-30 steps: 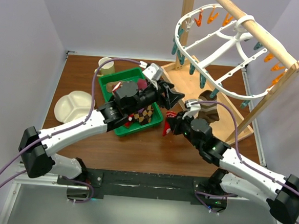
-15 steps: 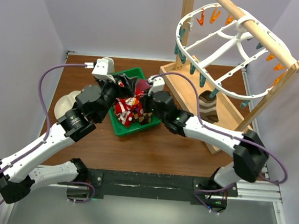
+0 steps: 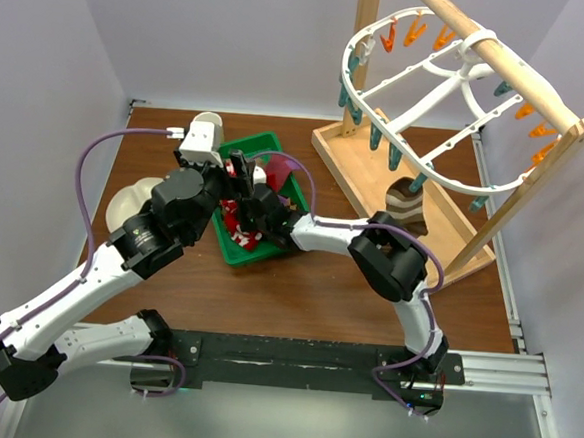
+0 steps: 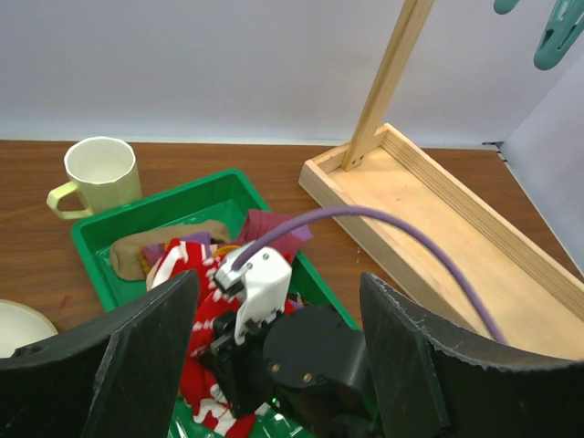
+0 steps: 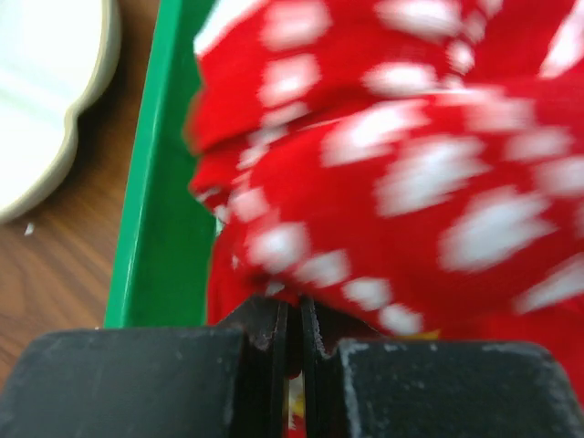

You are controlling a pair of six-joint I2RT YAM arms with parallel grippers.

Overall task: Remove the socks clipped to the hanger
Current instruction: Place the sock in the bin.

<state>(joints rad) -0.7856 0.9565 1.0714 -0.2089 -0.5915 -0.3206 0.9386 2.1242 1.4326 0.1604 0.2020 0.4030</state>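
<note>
Catching right end effector [image 5: 290,315] nipped shut, apparently on red sock [image 5: 383,164], down in green tray [image 5: 146,182], left end effector [image 4: 278,292] gaping wide above, 1 brown striped sock [image 3: 407,204] dangling lengthwise off hanger [image 3: 445,181], well right, nearer right arm.

1 striped brown sock [image 3: 406,202], apparently clipped, under white hanger [image 3: 461,68]

Pale walls [image 3: 235,35], brown wooden table [image 3: 296,300]
</note>
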